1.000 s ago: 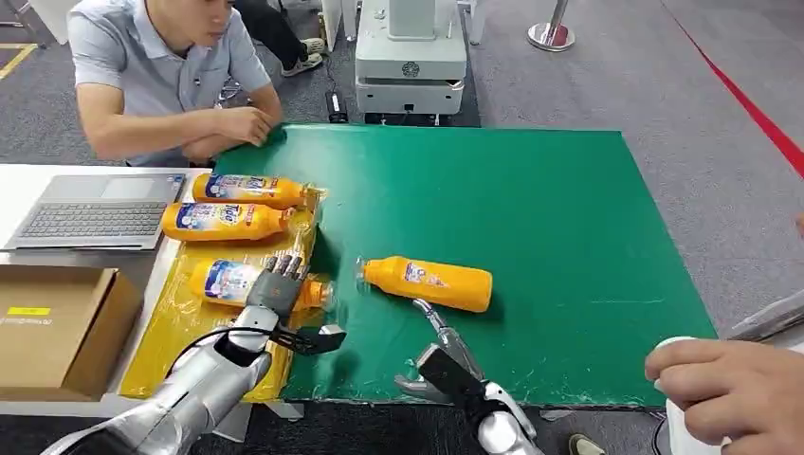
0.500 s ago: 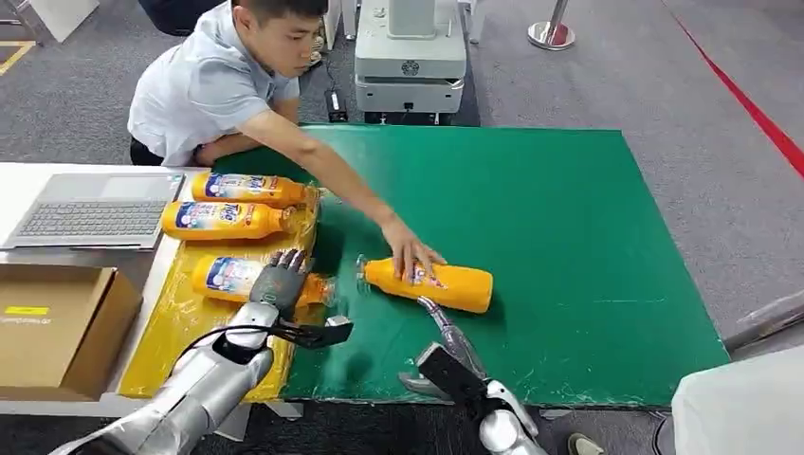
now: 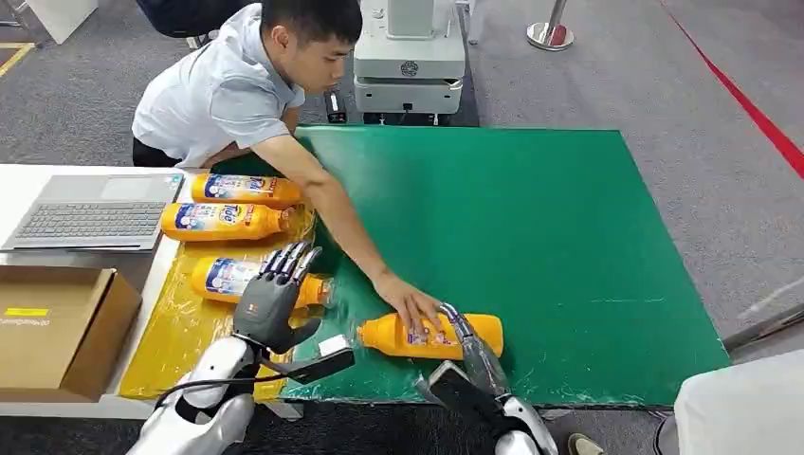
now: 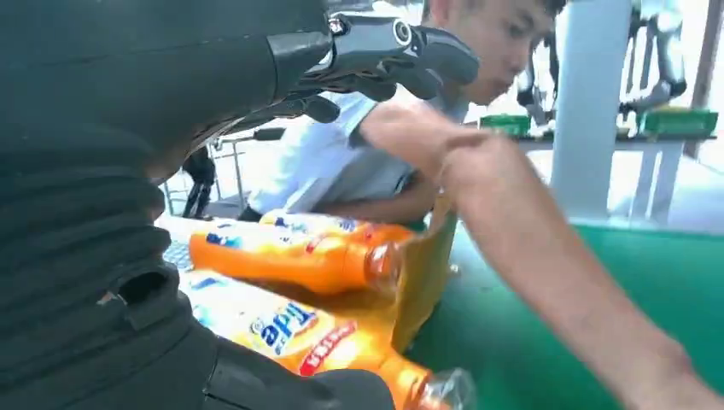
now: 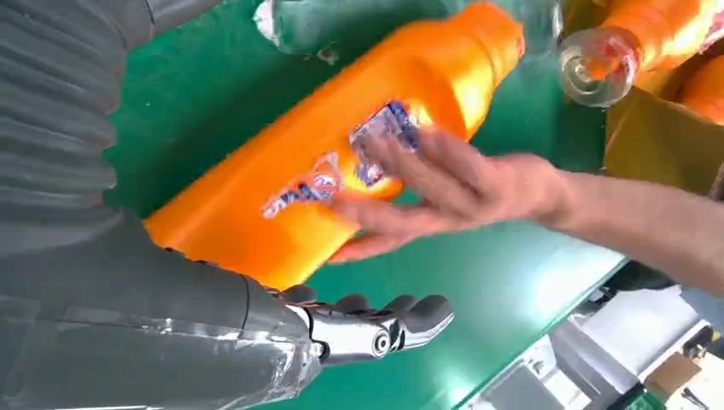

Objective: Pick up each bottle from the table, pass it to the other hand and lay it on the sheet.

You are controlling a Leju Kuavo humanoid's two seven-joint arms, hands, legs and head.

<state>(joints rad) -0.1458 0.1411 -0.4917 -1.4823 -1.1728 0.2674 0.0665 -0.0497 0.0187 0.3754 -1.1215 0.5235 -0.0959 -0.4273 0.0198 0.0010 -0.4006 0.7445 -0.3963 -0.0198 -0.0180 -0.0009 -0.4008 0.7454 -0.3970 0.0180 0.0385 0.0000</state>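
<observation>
An orange bottle (image 3: 431, 336) (image 5: 341, 154) lies on its side on the green mat (image 3: 569, 237), near the front edge. A person's hand (image 3: 408, 301) (image 5: 444, 188) rests on it. My right hand (image 3: 471, 353) is open, its fingers (image 5: 376, 329) stretched out along the bottle's base end without gripping it. My left hand (image 3: 270, 299) (image 4: 384, 51) hovers open, fingers spread, over the yellow sheet (image 3: 180, 332). Three more orange bottles lie on that sheet: one far (image 3: 246, 189), one in the middle (image 3: 223, 221), and one (image 3: 226, 280) just beyond my left hand.
The person (image 3: 228, 95) leans in from the far left corner, an arm reaching across the mat. A laptop (image 3: 95, 210) and a cardboard box (image 3: 57, 327) sit left of the sheet. A white machine (image 3: 410, 57) stands behind the table. The mat's right half is bare.
The person has reached in and dragged the bottle toward the front edge, right beside my right hand. My left hand has risen a good way and stayed open.
</observation>
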